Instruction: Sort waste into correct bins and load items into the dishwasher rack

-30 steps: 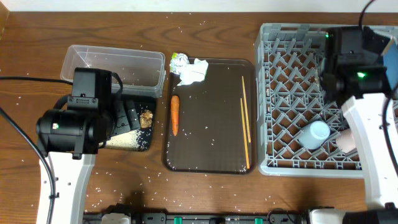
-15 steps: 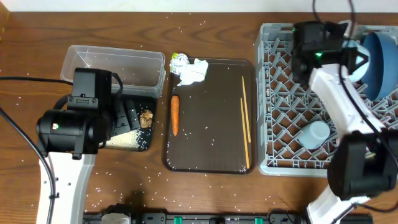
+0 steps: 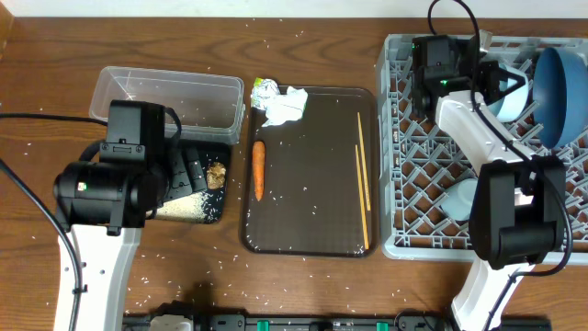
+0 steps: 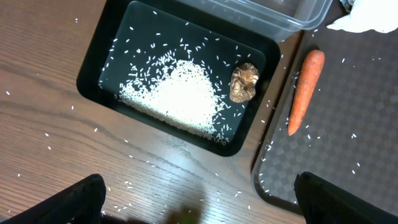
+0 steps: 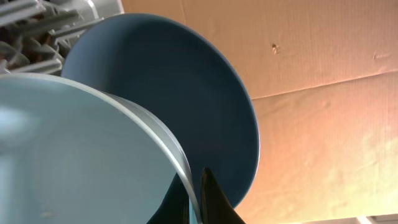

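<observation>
Gripping the rim of one pale blue round bowl [image 5: 74,155], your right pincer [image 5: 196,202] is closed on it at the far side of the one large square light grey plastic rack [image 3: 432,156]. Just behind the bowl from that pincer, one large dark blue round bowl [image 5: 186,87] stands on edge among the pegs. One light blue cup [image 3: 462,196] lies in the rack nearer to you than the pincer, partly hidden by the right arm.

Your left pincer [image 4: 199,202] is wide open and holds nothing, with its two fingertips spread over the brown wooden worktop [image 3: 303,37]. Directly ahead of it sits one shallow black rectangular tray [image 4: 93,65]. It holds one heap of white rice grains [image 4: 177,96] and, just beside the heap on the right, one brown food scrap [image 4: 244,82]. Beyond the black tray, right against it, is one clear plastic rectangular tub [image 3: 184,103].

Ahead and to the right of the left pincer, one small orange carrot [image 4: 306,90] lies near the left edge of one large dark brown serving tray [image 3: 312,202]. At that tray's far left corner you have one crumpled white paper [image 3: 287,106] touching one crumpled green-yellow wrapper [image 3: 265,89]. Two thin wooden chopsticks [image 3: 362,175] lie side by side along its right edge. Loose rice grains are scattered over the worktop, too many to count.
</observation>
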